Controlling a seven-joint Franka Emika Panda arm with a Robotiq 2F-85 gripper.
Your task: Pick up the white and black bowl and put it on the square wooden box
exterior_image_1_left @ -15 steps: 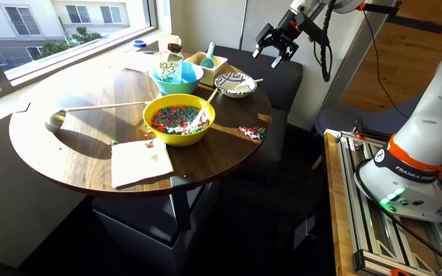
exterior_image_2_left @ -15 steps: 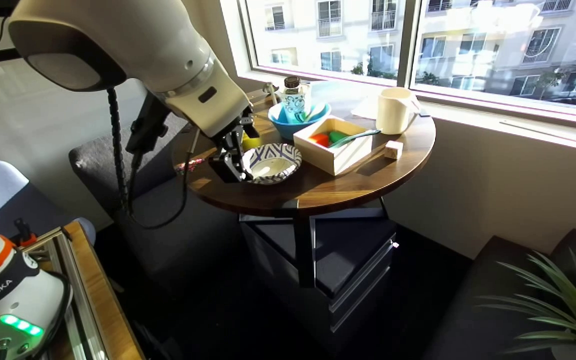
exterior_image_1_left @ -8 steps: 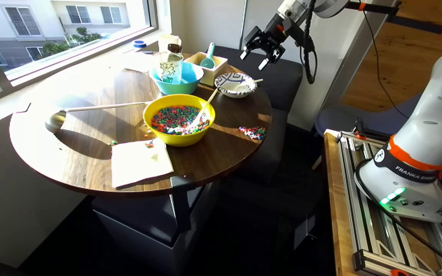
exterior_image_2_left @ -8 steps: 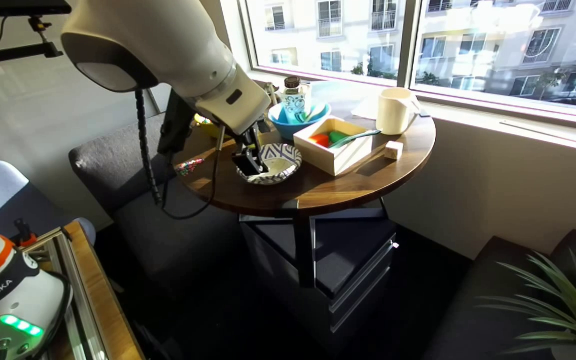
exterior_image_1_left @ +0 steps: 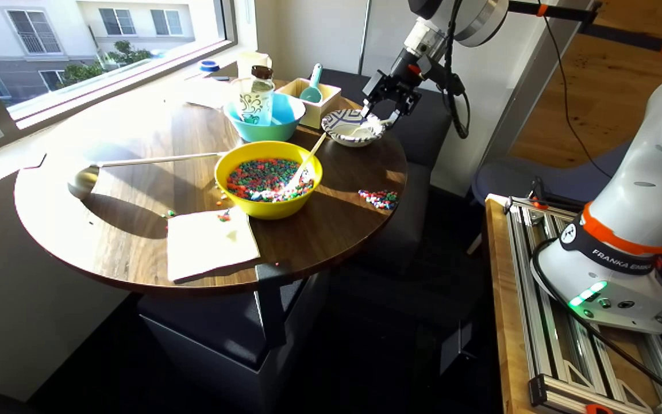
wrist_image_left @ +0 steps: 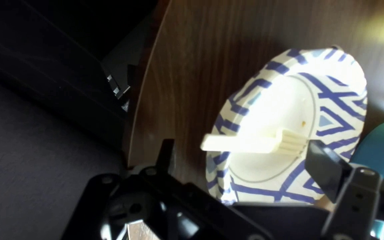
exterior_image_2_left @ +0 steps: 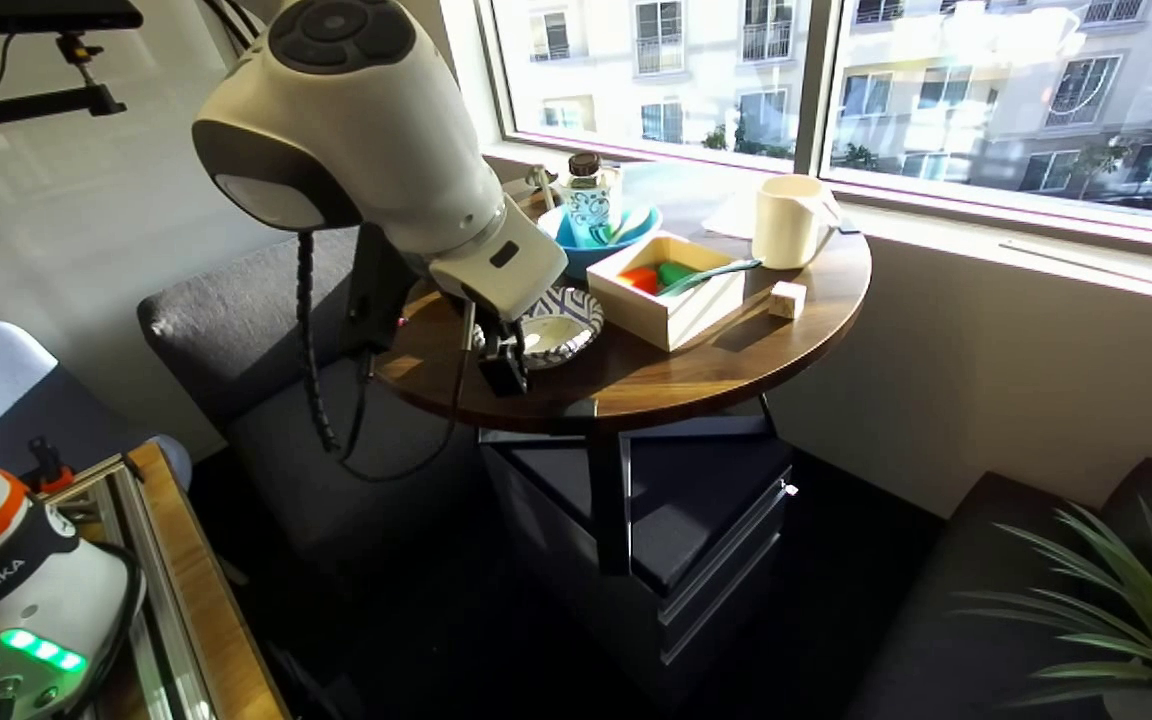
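Gripper point(exterior_image_1_left: 380, 114) stands wide over the white and black bowl point(wrist_image_left: 288, 115)

The bowl sits upright on the table point(exterior_image_1_left: 331, 224), with a pale fork point(wrist_image_left: 255, 144) lying in it, its handle reaching past the rim. The gripper hangs over that same side of the bowl, jaws well apart: in the wrist view one shows against the patterned inside, the other against the table beyond the rim. Whether either touches the bowl, I cannot tell.

The square wooden box point(exterior_image_2_left: 636, 312) stands just beside the bowl in both exterior views — a red piece point(exterior_image_2_left: 641, 280) and a green piece point(exterior_image_2_left: 674, 272) lie inside, and a teal scoop point(exterior_image_1_left: 311, 93) juts out over its rim. Next to the box is a blue bowl point(exterior_image_1_left: 262, 133) with a bottle point(exterior_image_1_left: 256, 106) standing in it. Nearer the camera in an exterior view is a yellow bowl point(exterior_image_1_left: 268, 210) of colourful bits point(exterior_image_1_left: 259, 175).
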